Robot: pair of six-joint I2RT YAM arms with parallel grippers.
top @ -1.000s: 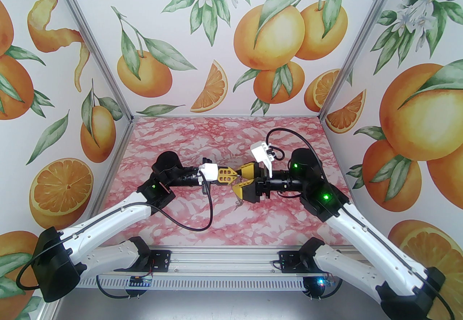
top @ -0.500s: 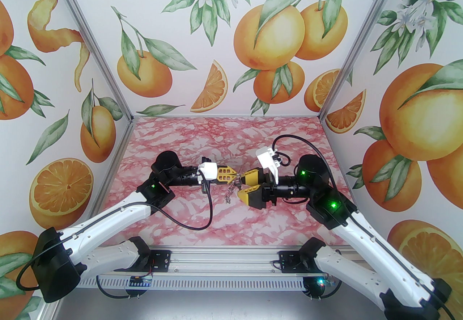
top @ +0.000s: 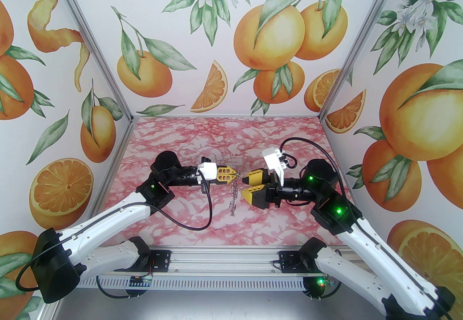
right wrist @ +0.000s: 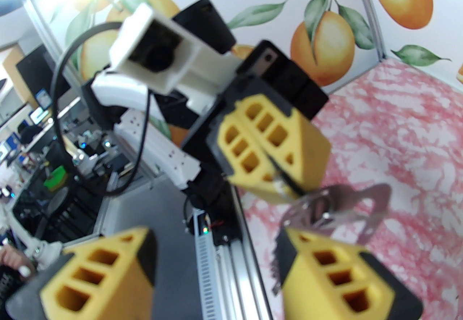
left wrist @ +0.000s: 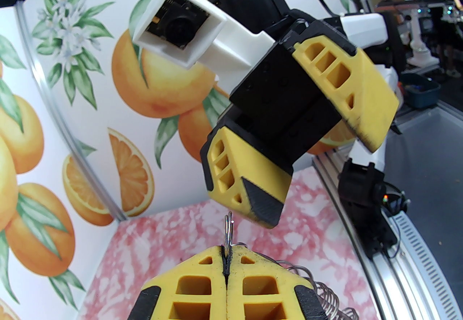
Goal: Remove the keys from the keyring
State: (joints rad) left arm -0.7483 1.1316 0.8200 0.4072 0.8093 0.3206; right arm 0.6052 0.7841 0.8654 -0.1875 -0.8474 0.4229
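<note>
Keyring (right wrist: 379, 207) hangs above pink-marbled table (top: 181, 137) (orange-print walls (top: 217, 40)).

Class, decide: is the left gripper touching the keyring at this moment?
Touching. The right wrist view shows the left gripper, jaws shut, pinching one end of the keyring, which juts out from its tips.

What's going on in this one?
The left gripper is shut on the top end of the keyring, which dangles from its fingertips over the pink marbled table. The right gripper faces it from close beside, jaws apart and holding nothing. The two arms meet tip to tip near the middle of the table.
</note>
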